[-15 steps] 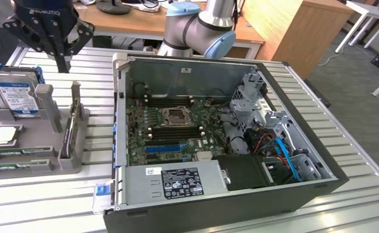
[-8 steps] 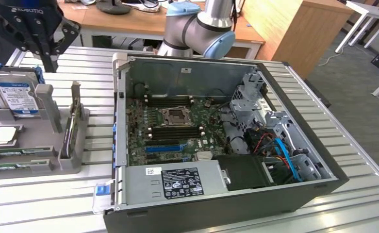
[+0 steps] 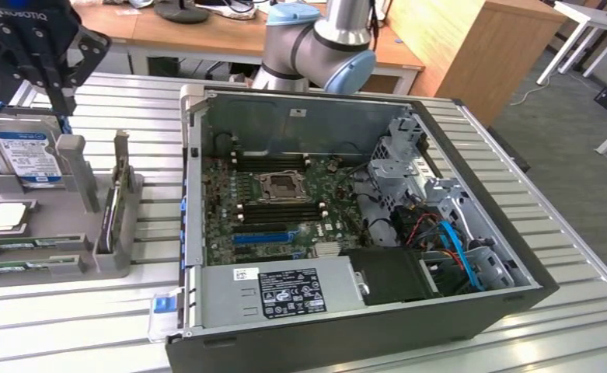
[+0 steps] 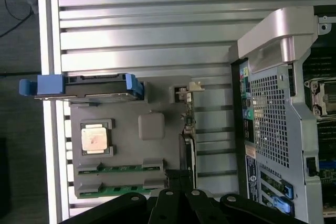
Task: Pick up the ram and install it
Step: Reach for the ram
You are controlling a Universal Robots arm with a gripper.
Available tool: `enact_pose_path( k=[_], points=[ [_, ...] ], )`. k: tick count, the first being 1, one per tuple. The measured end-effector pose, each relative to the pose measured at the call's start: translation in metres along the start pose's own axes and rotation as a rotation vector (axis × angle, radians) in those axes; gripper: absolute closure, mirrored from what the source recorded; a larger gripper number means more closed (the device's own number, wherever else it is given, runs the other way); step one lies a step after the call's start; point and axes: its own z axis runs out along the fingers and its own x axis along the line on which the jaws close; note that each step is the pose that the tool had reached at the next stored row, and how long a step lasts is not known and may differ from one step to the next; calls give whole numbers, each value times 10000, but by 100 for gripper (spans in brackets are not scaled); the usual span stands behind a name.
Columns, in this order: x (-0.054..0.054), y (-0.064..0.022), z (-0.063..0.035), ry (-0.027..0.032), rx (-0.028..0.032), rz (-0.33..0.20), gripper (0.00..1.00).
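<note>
The fingers (image 3: 60,89) hung pressed together, gripping nothing, above the grey holder (image 3: 106,264) on the bench (image 3: 75,326). The ram (image 3: 18,268) stood on edge in its slot below and near them, likely so its long sides could be pinched. The open computer case (image 3: 386,342) lay well aside.

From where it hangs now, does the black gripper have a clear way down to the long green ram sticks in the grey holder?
Probably yes. The green ram sticks lie uncovered in the grey holder, and the black gripper hangs above that holder with nothing between. Its jaws are shut.
</note>
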Motion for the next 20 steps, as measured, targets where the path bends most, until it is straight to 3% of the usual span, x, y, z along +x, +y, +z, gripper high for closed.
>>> enact_pose_path(
  k=[20],
  points=[
    [383,-28,15,-1,0,21,90]
  ],
)
